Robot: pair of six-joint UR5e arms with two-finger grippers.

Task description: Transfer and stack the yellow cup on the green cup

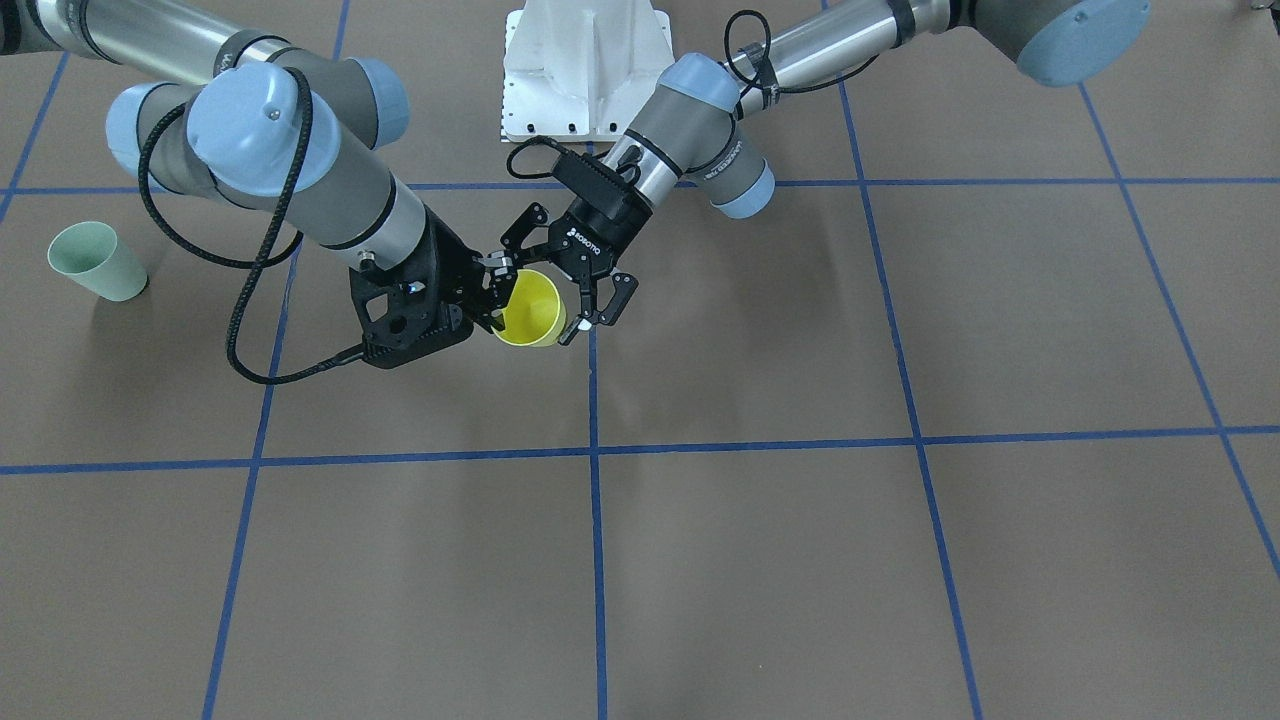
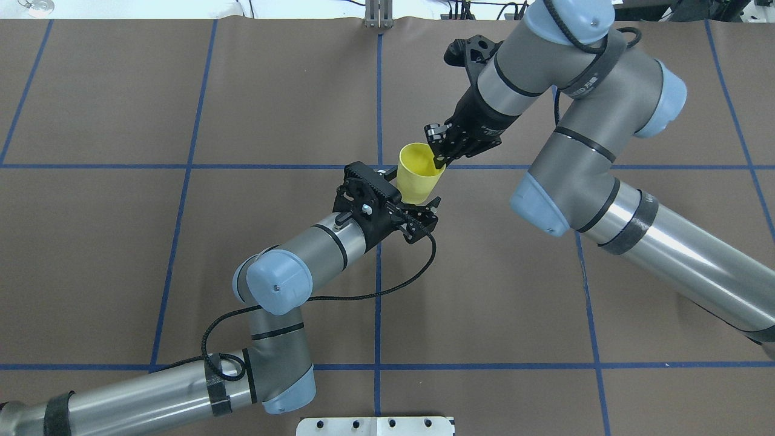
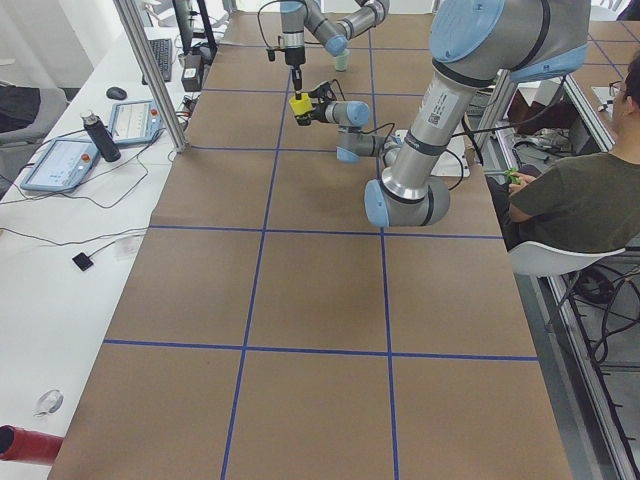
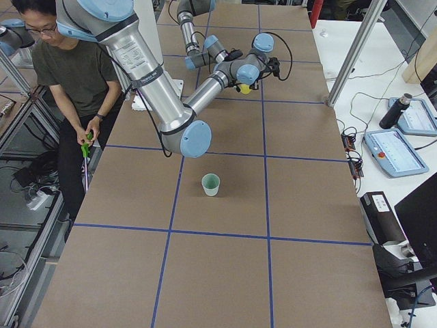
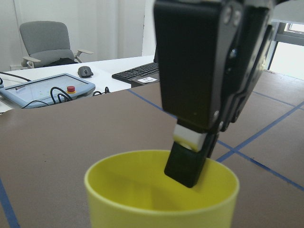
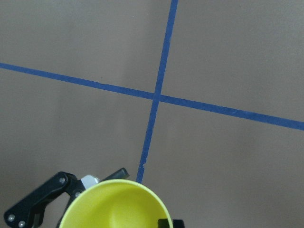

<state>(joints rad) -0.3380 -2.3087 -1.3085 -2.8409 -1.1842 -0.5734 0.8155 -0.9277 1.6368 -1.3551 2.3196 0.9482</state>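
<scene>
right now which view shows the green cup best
Exterior front-facing: the green cup is largest and unobstructed there. Exterior right shows it small but clear, exterior left only a far speck; overhead and wrist views miss it.

yellow cup (image 5: 161, 190) | base cut off (bottom edge) | both wrist views

Only clear one: white "ROBOTIQ" on the black body of the left gripper (image 1: 538, 295), just beside the yellow cup (image 1: 530, 312). Farther from the cup, the left arm (image 1: 700, 130) has small lettering, maybe "UNIVERSAL ROBOTS", but it's too blurry to be sure.
</scene>
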